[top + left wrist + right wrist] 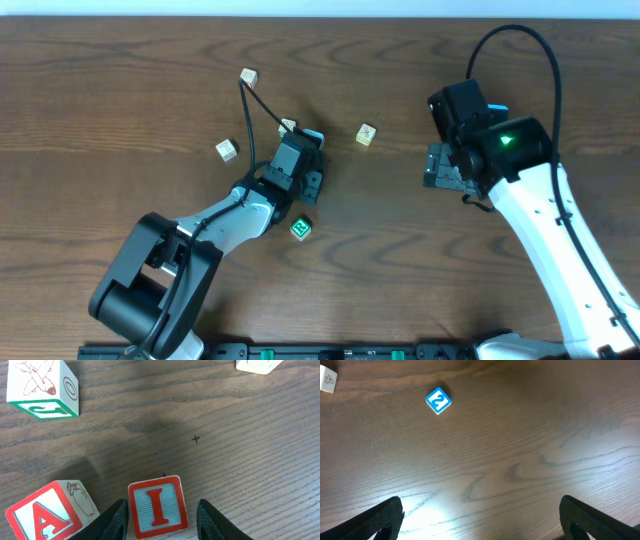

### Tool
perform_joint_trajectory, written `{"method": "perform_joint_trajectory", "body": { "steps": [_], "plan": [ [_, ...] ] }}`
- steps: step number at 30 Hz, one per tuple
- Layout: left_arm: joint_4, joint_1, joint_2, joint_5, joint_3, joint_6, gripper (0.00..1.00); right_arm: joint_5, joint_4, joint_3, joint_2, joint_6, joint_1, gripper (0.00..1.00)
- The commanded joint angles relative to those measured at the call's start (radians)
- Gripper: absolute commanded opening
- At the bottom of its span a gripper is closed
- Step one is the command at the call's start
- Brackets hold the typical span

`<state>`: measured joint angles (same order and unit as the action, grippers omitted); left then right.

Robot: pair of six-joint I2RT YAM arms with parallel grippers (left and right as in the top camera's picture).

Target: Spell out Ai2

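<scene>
Blocks check: A and I side by side, 2 off alone

Left gripper [161, 506] straddles the I cube [158, 506], jaws slightly apart, with a sliver of gap on each side, so no squeeze. The A cube [45, 515] sits just left of it, not touching. Right gripper [480, 510] is spread wide over bare table [530, 450], with the 2 cube [438, 401] well ahead of it.

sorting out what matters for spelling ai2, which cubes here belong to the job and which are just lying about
For the job: A cube, I cube, 2 cube.
Lying about: green cube, pale cubes.
</scene>
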<state>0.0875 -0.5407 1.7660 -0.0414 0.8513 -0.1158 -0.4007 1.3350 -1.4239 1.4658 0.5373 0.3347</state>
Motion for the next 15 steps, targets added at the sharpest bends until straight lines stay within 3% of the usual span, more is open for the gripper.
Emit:
{"method": "perform_joint_trajectory", "body": {
  "steps": [1, 3, 6, 7, 15],
  "plan": [
    [0.014, -0.004, 0.012, 0.015, 0.016, -0.004, 0.46, -0.022, 0.001, 0.001, -0.002, 0.008, -0.008, 0.99],
    [0.022, -0.004, 0.009, 0.013, 0.016, -0.004, 0.47, -0.022, 0.001, 0.001, -0.002, 0.008, -0.008, 0.99],
    [0.021, -0.004, -0.01, 0.002, 0.016, -0.004, 0.68, -0.022, 0.001, 0.001, -0.002, 0.008, -0.008, 0.99],
    [0.021, -0.004, -0.02, -0.005, 0.016, -0.004, 0.72, -0.022, 0.001, 0.001, -0.002, 0.008, -0.008, 0.99],
    [-0.029, -0.004, -0.109, -0.004, 0.016, -0.005, 0.74, -0.022, 0.003, 0.001, -0.002, 0.008, -0.008, 0.99]
  ]
}}
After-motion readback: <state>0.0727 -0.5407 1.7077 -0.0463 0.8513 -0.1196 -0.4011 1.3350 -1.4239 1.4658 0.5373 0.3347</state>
